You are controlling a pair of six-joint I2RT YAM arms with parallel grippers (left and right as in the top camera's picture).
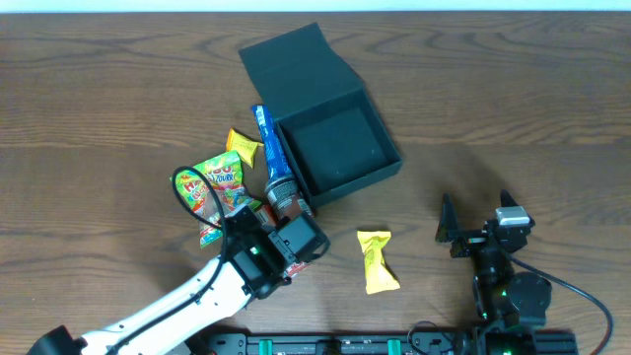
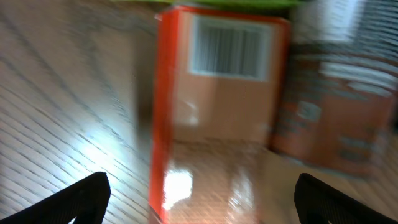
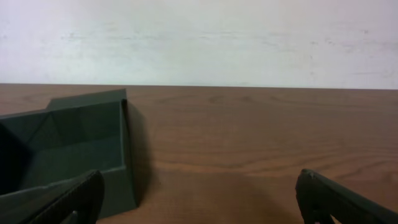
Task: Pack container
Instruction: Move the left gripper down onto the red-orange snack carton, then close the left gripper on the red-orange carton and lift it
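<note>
pkts (image 1: pixel 229 184) left of container (image 1: pixel 335 148)

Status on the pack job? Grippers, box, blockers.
Left gripper open, over orange packet. Right gripper open, empty. Box open, looks empty. Blue packet against its wall, opening unobstructed.

The left arm (image 1: pixel 187 296) extends diagonally forward, and the left gripper (image 2: pixel 202 200) has its jaws fully spread. The right arm (image 1: pixel 505 288) is folded, and the right gripper (image 1: pixel 476 213) has its jaws fully spread.
</note>
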